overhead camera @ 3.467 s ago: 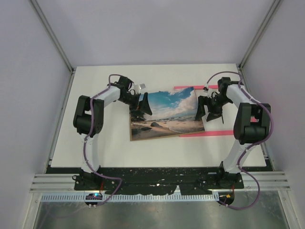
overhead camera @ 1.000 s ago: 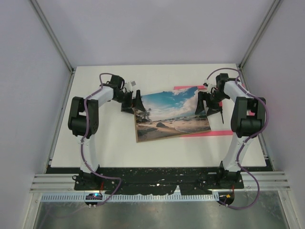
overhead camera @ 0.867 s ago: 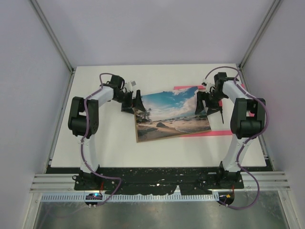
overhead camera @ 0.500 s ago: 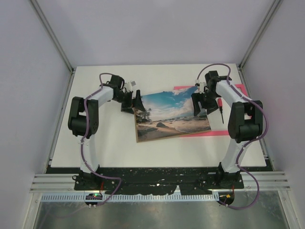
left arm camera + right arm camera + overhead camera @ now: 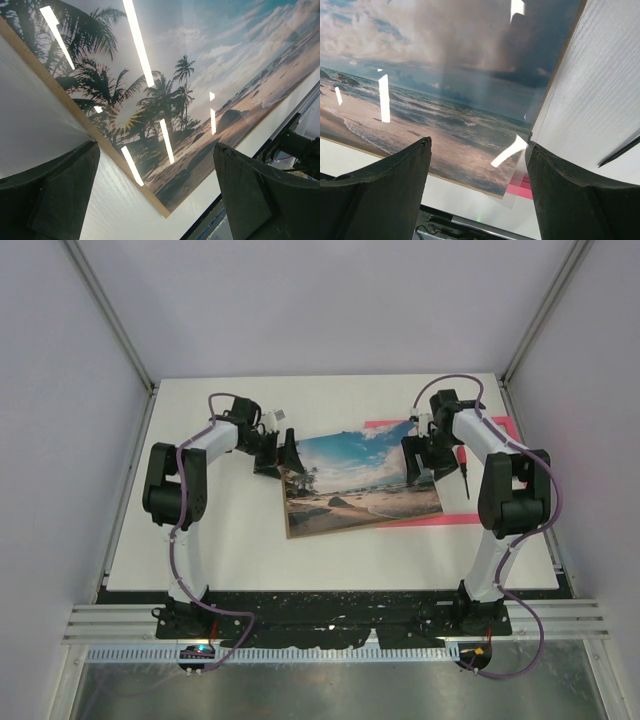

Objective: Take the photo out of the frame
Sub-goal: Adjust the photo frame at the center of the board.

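White table (image 5: 220, 540); photo (image 5: 360, 485) overlaps frame (image 5: 450, 521); wrist views show glare.

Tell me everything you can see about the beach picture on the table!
The photo is a shiny rectangular print: blue sky, white clouds, palm trees, sand and sea, with lights mirrored in it. A thin brown edge shows along its left and near sides. It lies flat and skewed on the white table, its right part covering the pink frame.

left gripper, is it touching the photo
Cannot tell. Left wrist view: the photo edge runs between open fingers of the left gripper; no contact or gap shows plainly.
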Robot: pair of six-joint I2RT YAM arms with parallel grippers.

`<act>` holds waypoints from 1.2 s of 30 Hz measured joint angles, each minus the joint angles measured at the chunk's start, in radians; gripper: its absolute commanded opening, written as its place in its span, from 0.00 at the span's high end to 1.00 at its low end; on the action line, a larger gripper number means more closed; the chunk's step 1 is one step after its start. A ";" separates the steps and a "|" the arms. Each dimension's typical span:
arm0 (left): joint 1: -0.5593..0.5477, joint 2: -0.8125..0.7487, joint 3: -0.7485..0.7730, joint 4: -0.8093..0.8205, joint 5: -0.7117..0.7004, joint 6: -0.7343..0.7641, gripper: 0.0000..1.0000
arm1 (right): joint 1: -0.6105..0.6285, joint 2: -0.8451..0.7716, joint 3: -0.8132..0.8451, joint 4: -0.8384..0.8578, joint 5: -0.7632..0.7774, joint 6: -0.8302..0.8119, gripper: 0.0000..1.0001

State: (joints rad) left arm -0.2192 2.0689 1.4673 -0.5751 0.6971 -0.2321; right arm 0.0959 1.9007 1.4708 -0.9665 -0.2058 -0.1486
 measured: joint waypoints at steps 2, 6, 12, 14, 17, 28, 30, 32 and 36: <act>0.000 0.000 0.000 0.000 0.000 0.000 0.00 | -0.003 0.005 -0.005 0.005 0.000 -0.002 0.20; 0.000 0.000 0.000 0.000 0.003 0.000 0.00 | -0.022 0.016 -0.027 0.023 -0.017 -0.003 0.20; -0.001 0.000 0.000 0.000 0.007 0.000 0.00 | -0.042 0.024 -0.042 0.030 -0.054 -0.002 0.20; -0.001 0.000 0.000 0.000 0.005 0.000 0.00 | -0.042 0.024 -0.040 0.023 -0.066 -0.003 0.20; 0.000 0.000 0.000 0.000 0.001 0.000 0.00 | -0.054 0.037 -0.011 -0.017 -0.113 -0.013 0.20; 0.021 0.000 0.001 0.000 -0.009 0.003 0.00 | -0.175 0.116 0.079 -0.147 -0.463 -0.080 0.22; 0.023 0.000 0.003 -0.001 -0.019 0.004 0.00 | -0.185 0.116 0.115 -0.182 -0.522 -0.101 0.23; 0.029 -0.002 0.004 -0.001 -0.033 0.005 0.00 | -0.189 0.115 0.157 -0.209 -0.580 -0.125 0.23; 0.039 -0.004 0.007 -0.001 -0.055 0.005 0.00 | -0.189 0.100 0.232 -0.256 -0.697 -0.172 0.23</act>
State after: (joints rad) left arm -0.1802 2.0651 1.4742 -0.5762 0.6422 -0.2272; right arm -0.0929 2.0006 1.7023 -1.2221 -0.9031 -0.3210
